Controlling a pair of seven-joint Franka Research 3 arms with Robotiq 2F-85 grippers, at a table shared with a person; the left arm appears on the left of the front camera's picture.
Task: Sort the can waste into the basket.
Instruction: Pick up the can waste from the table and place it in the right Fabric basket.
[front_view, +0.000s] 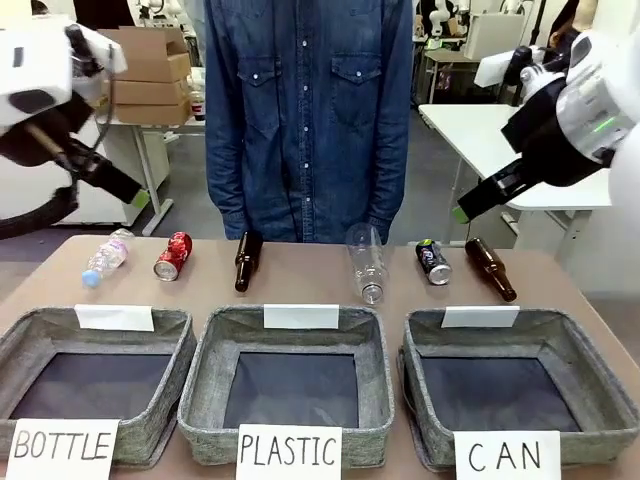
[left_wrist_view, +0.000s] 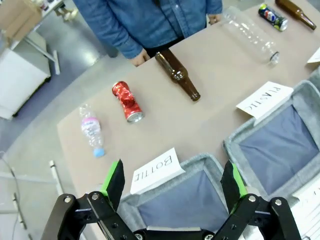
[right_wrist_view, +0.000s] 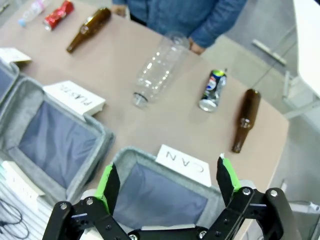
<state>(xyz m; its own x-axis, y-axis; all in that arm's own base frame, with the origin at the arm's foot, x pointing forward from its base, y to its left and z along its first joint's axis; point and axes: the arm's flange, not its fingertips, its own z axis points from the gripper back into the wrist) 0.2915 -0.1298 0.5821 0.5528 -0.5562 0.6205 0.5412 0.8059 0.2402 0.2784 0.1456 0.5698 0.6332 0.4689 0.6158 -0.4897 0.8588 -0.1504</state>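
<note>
The left gripper (left_wrist_view: 173, 170) holds its green-tipped jaws wide apart, gripping nothing, over the near corner of the basket signed BOTTLE (left_wrist_view: 200, 161), whose sign reads sideways in the left wrist view. The right gripper (right_wrist_view: 167, 169) is likewise spread and empty above the basket signed CAN (right_wrist_view: 127, 155). That basket's near half is hidden behind the gripper body at the bottom of the right wrist view. In the front view both grippers sit high, at the upper left and upper right of the frame, seen almost end-on, so the gap cannot be judged there. The basket signed CAN lies at the lower right of the front view, its right corner cut by the frame edge. The black can (front_view: 433, 262) lies on its side on the table (front_view: 300, 285) just beyond that basket, right of centre, beside a brown bottle (front_view: 490, 268); its print is too small to read. The red can (front_view: 173, 256) lies well apart at the left of the frame and looks dented in the left wrist view. It sits between a small clear bottle (front_view: 107, 256) and a second brown bottle (front_view: 246, 260). A large clear bottle (front_view: 367, 262) lies near the middle, behind the basket signed PLASTIC (front_view: 205, 365). A person (front_view: 305, 110) in a denim shirt stands at the far edge, cut off by the top of the frame, hands hard to make out.
</note>
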